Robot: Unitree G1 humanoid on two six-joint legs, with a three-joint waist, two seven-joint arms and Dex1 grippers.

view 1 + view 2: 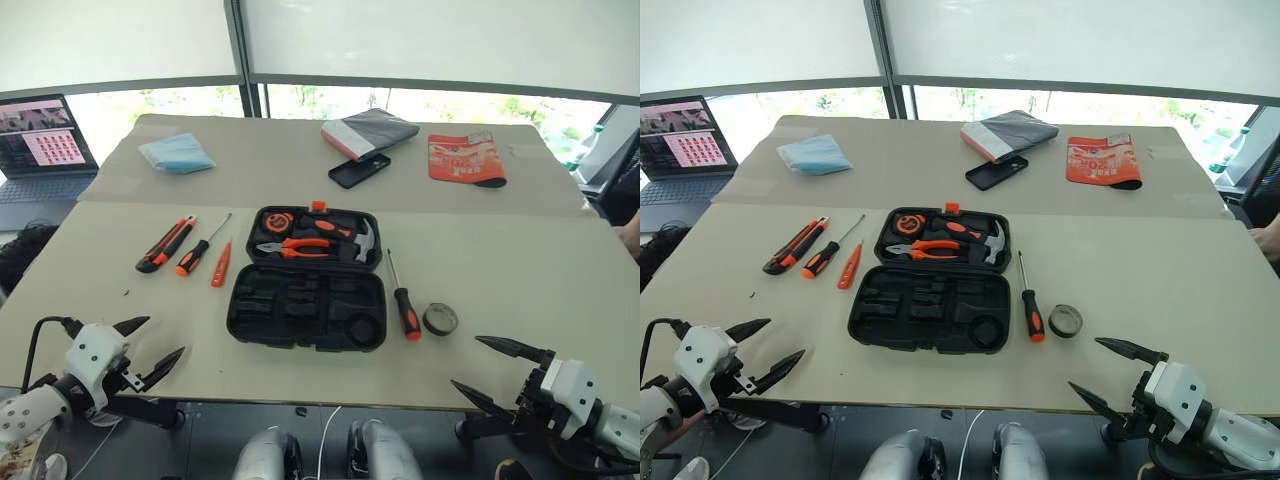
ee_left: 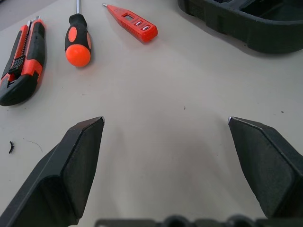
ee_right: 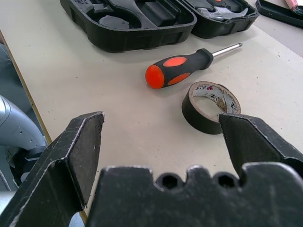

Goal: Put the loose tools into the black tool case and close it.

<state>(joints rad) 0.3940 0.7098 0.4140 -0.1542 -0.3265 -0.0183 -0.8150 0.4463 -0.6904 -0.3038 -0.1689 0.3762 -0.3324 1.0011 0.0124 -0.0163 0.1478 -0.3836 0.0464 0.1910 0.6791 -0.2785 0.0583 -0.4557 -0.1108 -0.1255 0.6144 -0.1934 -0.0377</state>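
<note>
A: What lies toward the table's point(image 1: 520, 300) left edge?
B: The utility knife point(image 1: 166, 244), a black-handled screwdriver point(image 1: 200, 250) and an orange tester screwdriver point(image 1: 221, 264), side by side.
A: And the black tool case point(image 1: 306, 308)?
B: Open at mid-table; pliers point(image 1: 296, 247) and hammer point(image 1: 352, 238) sit in its far half.
A: Right of it?
B: A long screwdriver point(image 1: 403, 303), then the tape roll point(image 1: 440, 319).
A: The end effectors?
B: Left end effector point(image 1: 146, 347) and right end effector point(image 1: 487, 370) are both spread apart, empty, at the near edge.

Bare table point(image 1: 520, 290) is left at three o'clock of the open tool case point(image 1: 306, 308), interrupted by a screwdriver point(image 1: 404, 302) and a tape roll point(image 1: 440, 319).
</note>
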